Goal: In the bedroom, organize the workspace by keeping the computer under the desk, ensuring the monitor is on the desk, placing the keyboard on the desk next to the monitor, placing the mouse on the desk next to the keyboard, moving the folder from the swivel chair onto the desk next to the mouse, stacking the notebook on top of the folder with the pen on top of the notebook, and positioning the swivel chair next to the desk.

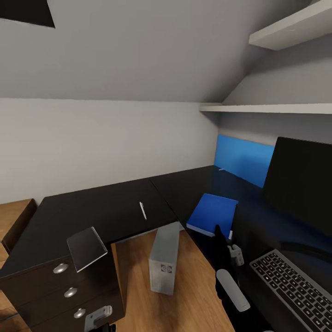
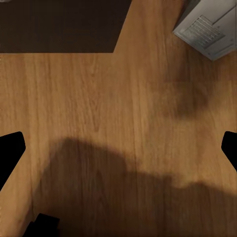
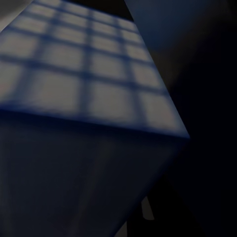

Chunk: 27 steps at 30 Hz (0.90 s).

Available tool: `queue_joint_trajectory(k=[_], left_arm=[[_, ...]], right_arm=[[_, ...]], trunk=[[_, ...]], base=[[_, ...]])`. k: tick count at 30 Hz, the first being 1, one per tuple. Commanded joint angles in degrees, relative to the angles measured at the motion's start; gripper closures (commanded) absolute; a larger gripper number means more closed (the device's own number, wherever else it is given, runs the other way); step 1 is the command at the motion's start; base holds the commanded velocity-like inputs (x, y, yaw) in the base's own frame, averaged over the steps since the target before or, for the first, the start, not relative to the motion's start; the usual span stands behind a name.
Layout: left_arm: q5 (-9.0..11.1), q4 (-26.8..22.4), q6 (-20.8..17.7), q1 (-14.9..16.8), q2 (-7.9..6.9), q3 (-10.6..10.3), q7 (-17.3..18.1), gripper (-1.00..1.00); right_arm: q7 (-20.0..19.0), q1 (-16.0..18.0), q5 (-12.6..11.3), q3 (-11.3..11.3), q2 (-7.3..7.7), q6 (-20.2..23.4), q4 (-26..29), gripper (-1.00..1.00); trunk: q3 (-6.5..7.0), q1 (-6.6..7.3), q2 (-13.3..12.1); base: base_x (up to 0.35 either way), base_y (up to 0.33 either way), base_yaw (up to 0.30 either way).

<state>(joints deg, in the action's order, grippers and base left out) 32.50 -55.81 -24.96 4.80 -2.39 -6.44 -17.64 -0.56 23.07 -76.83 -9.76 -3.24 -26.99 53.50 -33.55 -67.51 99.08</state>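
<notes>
We've got the folder [image 1: 212, 214] lying flat on the desk [image 1: 110, 207], in the corner stretch just ahead of the monitor [image 1: 302, 182], its near edge angling away from the desk's inner lip. Our right gripper [image 1: 220, 230] sits right at that near edge, arm reaching up from below in the head view, so the folder lies straight ahead of it, long axis running away toward the blue back panel [image 1: 244, 159]. We can't tell from here whether the fingers are clamped on the folder or spread; the right wrist view gives us a dim, blurred blue-grey surface and no fingers.

Out on the other wing, the notebook [image 1: 86, 248] perches tilted over the drawer unit [image 1: 69, 290], and the pen [image 1: 143, 210] lies mid-desk, well apart from the folder. Both are on our left side, so the left arm looks the nearer one for them. Our left gripper [image 2: 118, 148] hangs over bare wood floor [image 2: 98, 98], fingers spread wide, holding nothing.

Count: one folder, one notebook, one pen, one keyboard [image 1: 295, 288] below the monitor, one computer [image 1: 164, 263] on the floor in the desk's inner corner.
</notes>
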Motion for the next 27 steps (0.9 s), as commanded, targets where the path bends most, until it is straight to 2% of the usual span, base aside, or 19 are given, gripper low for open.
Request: queue_joint_trajectory(k=[1,3,12,15,20,24,27], left_arm=[[0.6,-0.1,-0.1,0.0,-0.07,-0.2,-0.6,-1.0],[0.6,-0.1,-0.1,0.0,-0.07,-0.2,-0.6,-1.0],[0.5,-0.1,0.0,0.0,-0.07,-0.2,-0.6,-1.0],[0.5,-0.1,0.0,0.0,-0.07,-0.2,-0.6,-1.0],[0.5,-0.1,0.0,0.0,-0.02,-0.3,-0.6,-1.0],[0.6,-0.1,0.1,0.0,0.02,-3.6,-0.7,-1.0],[0.6,0.0,0.1,0.0,0.01,-4.2,-0.8,-1.0]], right_arm=[[-0.1,0.0,-0.5,-0.2,0.03,-0.4,0.0,1.0],[-0.1,0.0,-0.5,-0.2,0.01,-0.4,0.0,1.0],[-0.1,0.0,-0.5,-0.2,-0.01,-0.3,0.0,1.0],[-0.1,0.0,-0.5,-0.2,0.01,-0.3,0.0,1.0],[0.0,0.0,-0.5,-0.2,-0.01,-0.1,0.0,1.0],[0.1,0.0,-0.6,-0.3,0.05,0.0,0.0,1.0],[0.1,0.0,-0.6,-0.3,0.07,0.0,0.0,1.0]], trunk=[[-0.06,0.0,0.0],[0.3,0.44,-0.8],[0.3,0.44,-0.8],[0.84,1.1,-2.0],[0.84,1.1,-2.0],[0.84,1.1,-2.0],[0.84,1.1,-2.0]], base=[[0.0,0.0,0.0],[0.0,0.0,0.0],[0.0,0.0,0.0],[0.0,0.0,0.0],[0.0,0.0,0.0],[0.0,0.0,0.0],[0.0,0.0,0.0]])
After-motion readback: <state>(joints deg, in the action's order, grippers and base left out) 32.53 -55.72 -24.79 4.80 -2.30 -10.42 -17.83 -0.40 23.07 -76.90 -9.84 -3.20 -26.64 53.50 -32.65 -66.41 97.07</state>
